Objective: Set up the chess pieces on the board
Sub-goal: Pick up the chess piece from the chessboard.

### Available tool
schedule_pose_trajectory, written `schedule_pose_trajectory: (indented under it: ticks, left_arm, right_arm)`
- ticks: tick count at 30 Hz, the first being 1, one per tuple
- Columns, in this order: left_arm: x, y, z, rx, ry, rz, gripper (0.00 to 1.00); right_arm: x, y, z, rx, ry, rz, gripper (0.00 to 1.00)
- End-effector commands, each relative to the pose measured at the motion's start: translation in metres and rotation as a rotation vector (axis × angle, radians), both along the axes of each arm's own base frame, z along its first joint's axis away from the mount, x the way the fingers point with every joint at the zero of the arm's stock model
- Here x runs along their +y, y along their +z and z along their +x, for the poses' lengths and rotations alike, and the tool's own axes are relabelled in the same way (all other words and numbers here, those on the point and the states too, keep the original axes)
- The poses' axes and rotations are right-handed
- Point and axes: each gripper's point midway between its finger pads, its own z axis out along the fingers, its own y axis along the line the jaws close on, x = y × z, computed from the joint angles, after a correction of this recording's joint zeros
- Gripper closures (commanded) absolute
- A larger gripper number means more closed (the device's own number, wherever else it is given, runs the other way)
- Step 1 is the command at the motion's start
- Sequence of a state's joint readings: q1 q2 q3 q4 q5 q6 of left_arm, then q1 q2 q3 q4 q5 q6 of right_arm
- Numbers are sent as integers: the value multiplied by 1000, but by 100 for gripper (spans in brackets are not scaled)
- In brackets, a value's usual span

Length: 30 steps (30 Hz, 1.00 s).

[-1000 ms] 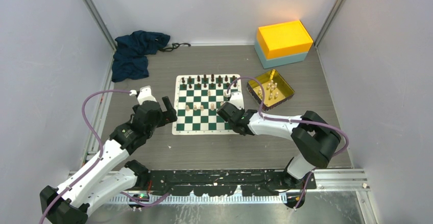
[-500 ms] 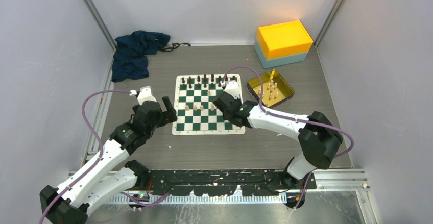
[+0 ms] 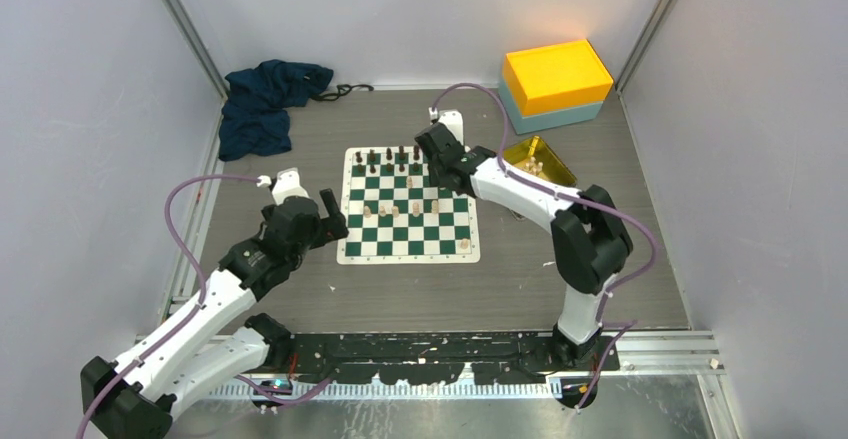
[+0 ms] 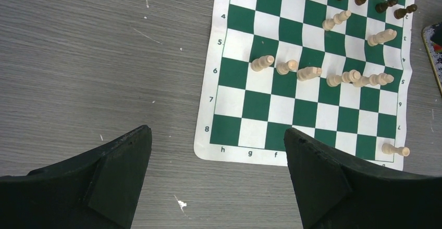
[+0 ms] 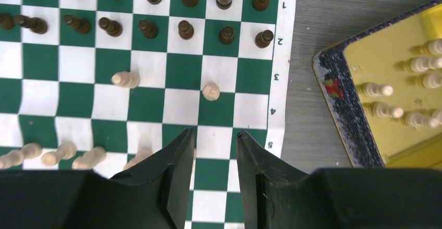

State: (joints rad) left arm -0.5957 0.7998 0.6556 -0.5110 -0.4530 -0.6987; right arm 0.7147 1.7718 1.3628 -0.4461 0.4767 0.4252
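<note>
The board (image 3: 400, 234) lies flat in the middle of the table. Several cream chess pieces (image 4: 307, 73) stand in a loose row across its middle, and one (image 3: 464, 246) stands alone at the near right corner. More cream pieces (image 5: 378, 89) stand in the gold tray (image 3: 548, 151). My right gripper (image 3: 438, 164) hangs above the board's far right part. In the right wrist view this gripper (image 5: 214, 132) is open by a narrow gap with nothing in it. My left gripper (image 4: 216, 132) is wide open over bare table, off the board's (image 4: 255, 104) near left corner.
Dark chess pieces (image 5: 185, 29) fill the board's two far rows. The gold tray's rim (image 5: 339, 114) lies just right of the board. A yellow box on a teal base (image 3: 556, 79) stands at the back right. A dark blue cloth (image 3: 265, 99) lies at the back left.
My right arm has swung from the board's near right corner to its far side, its jaws a little wider. A cream piece now shows at that corner. The left arm has stayed still.
</note>
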Motion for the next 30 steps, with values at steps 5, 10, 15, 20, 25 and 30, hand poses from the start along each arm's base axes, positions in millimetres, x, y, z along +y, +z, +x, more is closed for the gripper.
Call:
schedule_pose_trajectory:
  ticks: [5, 10, 15, 20, 25, 30]
  left_arm:
    - [-8, 20, 17, -78, 13, -33, 1]
    - [-10, 19, 20, -78, 11, -34, 2]
    - [-13, 17, 21, -73, 8, -39, 2]
    - [-15, 15, 23, -68, 4, -39, 2]
    - [-15, 13, 24, -66, 4, -35, 2]
    - [-15, 14, 25, -69, 7, -33, 2]
  right_arm:
    - [8, -18, 40, 38, 64, 35, 60]
    - [6, -29, 51, 64, 68, 44, 60]
    - [10, -35, 56, 75, 84, 55, 60]
    - [12, -35, 57, 75, 88, 65, 60]
    - [13, -40, 59, 85, 90, 61, 60]
    - [15, -46, 60, 96, 93, 63, 60]
